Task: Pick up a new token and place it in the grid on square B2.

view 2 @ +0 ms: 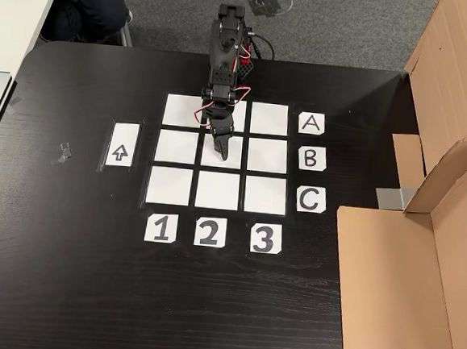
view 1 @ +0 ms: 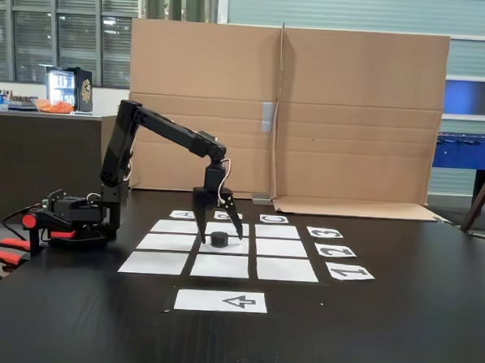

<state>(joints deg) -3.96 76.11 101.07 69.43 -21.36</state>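
Looking down, we count one token [view 1: 218, 239] under our wide-open pincer [view 1: 221, 238], and nine white squares in the grid [view 2: 170, 186].

Nine white grid sheets [view 2: 176, 148], six label cards [view 2: 313, 123], one arrow sheet [view 2: 122, 146], one token [view 1: 218, 239], one gripper [view 1: 221, 236]

The black five-joint arm [view 1: 168, 133] rises at left centre of a fixed view, elbow bent. Its two-finger gripper [view 1: 222, 236] points straight down at frame centre, jaws spread wide apart.
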